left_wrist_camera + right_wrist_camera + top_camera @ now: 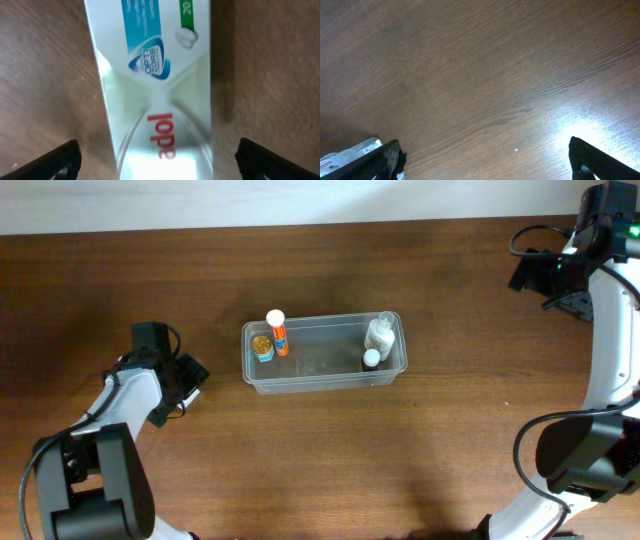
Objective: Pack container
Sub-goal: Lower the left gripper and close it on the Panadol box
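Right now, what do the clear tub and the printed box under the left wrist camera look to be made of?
The container: clear, smooth plastic; its floor looks plain grey. The box: probably coated cardboard, glossy, with printed faces and bright glare streaks, though the blur leaves this open.

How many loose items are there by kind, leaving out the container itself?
Bottles: 3 (orange bottle, white bottle, small white-capped bottle)
Gold-lidded jar: 1
Toothpaste box: 1, outside the container
Total: 5
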Available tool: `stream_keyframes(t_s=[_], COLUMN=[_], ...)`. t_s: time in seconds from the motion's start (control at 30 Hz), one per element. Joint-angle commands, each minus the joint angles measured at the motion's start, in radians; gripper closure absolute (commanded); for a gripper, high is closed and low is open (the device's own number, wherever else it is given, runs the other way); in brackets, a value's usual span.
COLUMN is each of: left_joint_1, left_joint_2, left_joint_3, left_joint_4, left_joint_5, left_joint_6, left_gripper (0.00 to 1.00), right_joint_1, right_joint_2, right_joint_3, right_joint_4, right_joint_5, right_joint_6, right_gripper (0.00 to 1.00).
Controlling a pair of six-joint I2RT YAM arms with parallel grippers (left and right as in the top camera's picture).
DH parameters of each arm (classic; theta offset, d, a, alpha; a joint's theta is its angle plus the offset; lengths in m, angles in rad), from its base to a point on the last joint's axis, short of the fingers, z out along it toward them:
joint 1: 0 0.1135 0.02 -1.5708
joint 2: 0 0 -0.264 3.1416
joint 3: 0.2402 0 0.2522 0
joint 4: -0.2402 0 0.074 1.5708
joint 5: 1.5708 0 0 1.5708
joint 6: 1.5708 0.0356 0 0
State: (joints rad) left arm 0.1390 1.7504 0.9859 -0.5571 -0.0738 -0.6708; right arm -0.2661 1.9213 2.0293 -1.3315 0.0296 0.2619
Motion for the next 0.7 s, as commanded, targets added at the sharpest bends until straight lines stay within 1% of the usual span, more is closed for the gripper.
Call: stream_keyframes(t_s=[0.0,0.13,0.2,0.37,0.5,0.67], left_joint_1=[0.002,0.002,0.002,0.015,0.052,0.104], left_joint_2=[0.008,0.008,0.008,0.016,0.065,0.163], left_joint_3=[0.096,0.225,0.28,0.388,0.452,0.473], left_joint_4=[-0.073,-0.232,-0.279,-0.325,-0.379,-0.425], left_joint_5=[0.015,0.014,0.014,0.015,0.019,0.036], left_joint_6=[0.065,0.132,0.166,0.248,0.297,0.306], left_gripper=[0.01,0.01,0.01,0.01,0.01,0.01], right_joint_1=[-0.005,-0.005,-0.005,-0.005,-0.005,-0.005], right_joint_2=[-0.028,-0.028,-0.028,-0.028,-0.028,-0.028], right_joint_3=[0.018,0.018,0.018,0.018,0.018,0.018], right_joint_4=[0.0,0.0,0.0,0.0,0.0,0.0], right_joint_5=[0.009,0.009,0.009,0.009,0.009,0.009], right_joint_6=[0.008,0.008,0.008,0.008,0.008,0.008], right_gripper=[0.01,0.02,0.02,0.02,0.02,0.02])
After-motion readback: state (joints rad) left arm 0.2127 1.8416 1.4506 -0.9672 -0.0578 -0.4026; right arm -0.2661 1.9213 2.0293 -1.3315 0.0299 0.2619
